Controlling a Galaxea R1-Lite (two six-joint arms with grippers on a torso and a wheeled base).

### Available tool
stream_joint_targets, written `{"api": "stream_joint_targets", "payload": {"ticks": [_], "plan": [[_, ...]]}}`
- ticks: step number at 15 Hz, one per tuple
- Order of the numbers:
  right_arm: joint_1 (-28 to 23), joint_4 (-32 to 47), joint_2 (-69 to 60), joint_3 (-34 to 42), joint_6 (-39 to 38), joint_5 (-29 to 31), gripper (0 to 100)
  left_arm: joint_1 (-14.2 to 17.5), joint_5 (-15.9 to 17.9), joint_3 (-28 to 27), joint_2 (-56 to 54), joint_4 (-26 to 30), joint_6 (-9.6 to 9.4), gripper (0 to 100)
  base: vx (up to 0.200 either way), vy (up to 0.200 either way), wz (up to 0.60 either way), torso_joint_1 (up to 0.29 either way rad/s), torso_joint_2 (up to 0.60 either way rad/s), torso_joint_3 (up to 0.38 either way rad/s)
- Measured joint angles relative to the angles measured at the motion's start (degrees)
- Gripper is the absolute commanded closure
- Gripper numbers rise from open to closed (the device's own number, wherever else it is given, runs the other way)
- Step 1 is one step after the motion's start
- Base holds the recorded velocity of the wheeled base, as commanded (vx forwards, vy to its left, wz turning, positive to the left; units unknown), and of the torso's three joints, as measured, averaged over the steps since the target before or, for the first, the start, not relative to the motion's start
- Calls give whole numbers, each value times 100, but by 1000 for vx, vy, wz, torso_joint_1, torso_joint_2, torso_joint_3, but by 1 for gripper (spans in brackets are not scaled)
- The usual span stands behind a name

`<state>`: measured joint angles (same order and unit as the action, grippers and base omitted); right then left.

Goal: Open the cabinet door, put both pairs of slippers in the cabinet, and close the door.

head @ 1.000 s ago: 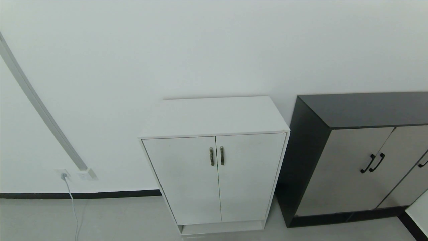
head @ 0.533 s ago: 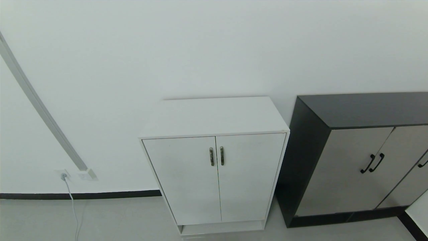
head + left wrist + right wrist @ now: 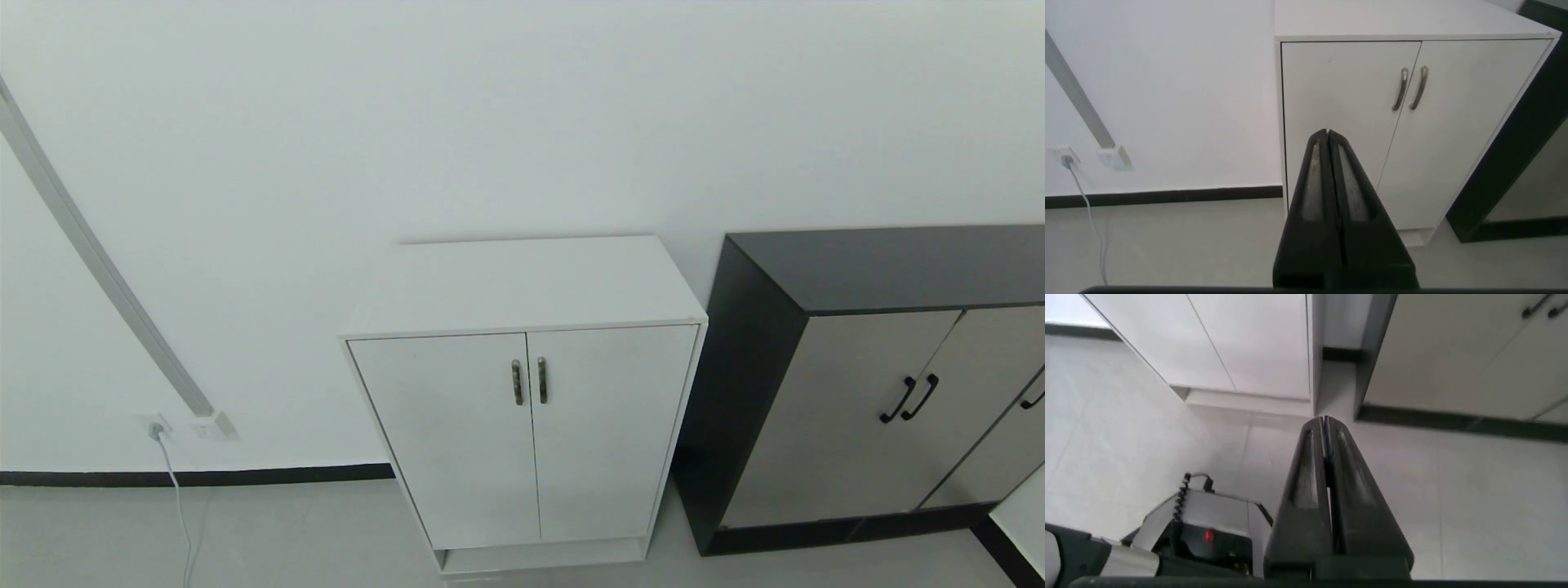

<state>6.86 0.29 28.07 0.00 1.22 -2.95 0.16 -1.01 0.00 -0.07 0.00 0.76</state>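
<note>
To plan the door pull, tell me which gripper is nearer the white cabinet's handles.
Left, probably. The left gripper, shut, points at the cabinet doors with the handles ahead. The right gripper, shut, points down at the floor by the cabinet's base.

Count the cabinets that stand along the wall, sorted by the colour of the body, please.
white cabinet: 1
black cabinet: 1
total: 2
</note>
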Motion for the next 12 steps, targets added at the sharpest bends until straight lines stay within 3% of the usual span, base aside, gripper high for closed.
{"api": "stream_joint_targets", "payload": {"ticks": [7, 12], "plan": [[-117, 2, -460, 0, -124, 90, 100, 2, 0, 0, 0, 0, 0, 100, 0, 0, 0, 0, 0, 0], [-152, 0, -1618, 0, -135, 107, 100, -2, -2, 0, 0, 0, 0, 100, 0, 0, 0, 0, 0, 0]]}}
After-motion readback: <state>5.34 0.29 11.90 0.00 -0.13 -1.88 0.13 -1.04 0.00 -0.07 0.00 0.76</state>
